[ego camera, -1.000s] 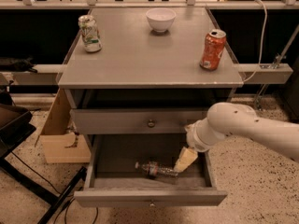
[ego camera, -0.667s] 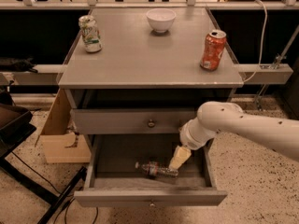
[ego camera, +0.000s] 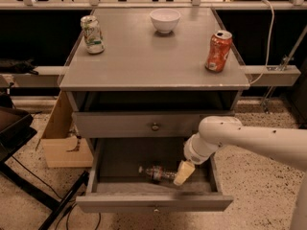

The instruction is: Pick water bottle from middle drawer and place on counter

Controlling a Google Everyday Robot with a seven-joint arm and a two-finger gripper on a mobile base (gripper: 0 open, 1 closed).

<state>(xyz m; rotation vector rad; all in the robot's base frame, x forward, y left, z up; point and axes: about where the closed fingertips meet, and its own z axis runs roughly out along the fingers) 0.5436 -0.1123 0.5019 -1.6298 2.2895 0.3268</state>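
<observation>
1. The middle drawer point(ego camera: 153, 202) is pulled open below the cabinet. Its only visible contents are the water bottle point(ego camera: 154, 173), and the gripper reaches in too.
2. The water bottle lies on its side on the drawer floor, near the front wall and roughly mid-width, with its length running left to right.
3. The gripper point(ego camera: 183, 172) hangs inside the drawer on the white arm point(ego camera: 249, 140), which comes in from the right. Its tan tip sits at the bottle's right end. The gripper is spread; whether it touches the bottle cannot be told.
4. The drawer front above point(ego camera: 115, 124), with its round knob, is closed.
5. The counter point(ego camera: 153, 61) carries three things, well apart: a white-green can point(ego camera: 92, 34) at the back left, a white bowl point(ego camera: 165, 19) at the back centre, and a red soda can point(ego camera: 218, 51) on the right.
6. Nothing can be seen inside the bowl.
7. A cardboard box point(ego camera: 60, 143) stands on the floor, left of the cabinet.
</observation>
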